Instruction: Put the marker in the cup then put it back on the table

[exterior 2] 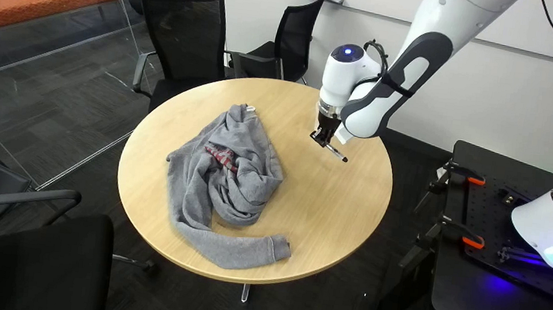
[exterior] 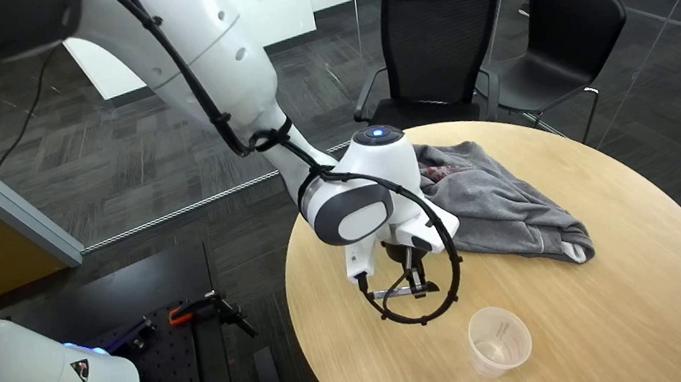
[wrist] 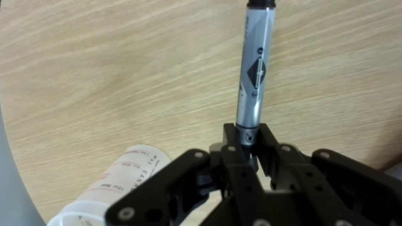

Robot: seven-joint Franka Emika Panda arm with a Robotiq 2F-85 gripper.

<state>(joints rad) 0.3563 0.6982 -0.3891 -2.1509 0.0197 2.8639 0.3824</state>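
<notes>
Marker [wrist: 256, 62] sat clasped in the hand [wrist: 247, 135]: I had its slim, silvery, black-tipped barrel pinched near one end, outside the cup [exterior: 500, 341]. Whether it touched the round desk [exterior: 633, 279], pale with wood grain, I couldn't tell. The cup, tapered, whitish see-through plastic, stood upright on that top. An exterior view gave me its round rim whole; my wrist view cut it off at the bottom edge. In an exterior view I saw the rumpled grey cloth [exterior 2: 239, 192] entire, sleeve [exterior 2: 246, 250] and red-patterned patch [exterior 2: 223, 158] included. Only the wrist view made print legible: "12oz" and "Beer" on the cup by a reddish line; the marker's black diamond carried white lettering I couldn't read.
</notes>
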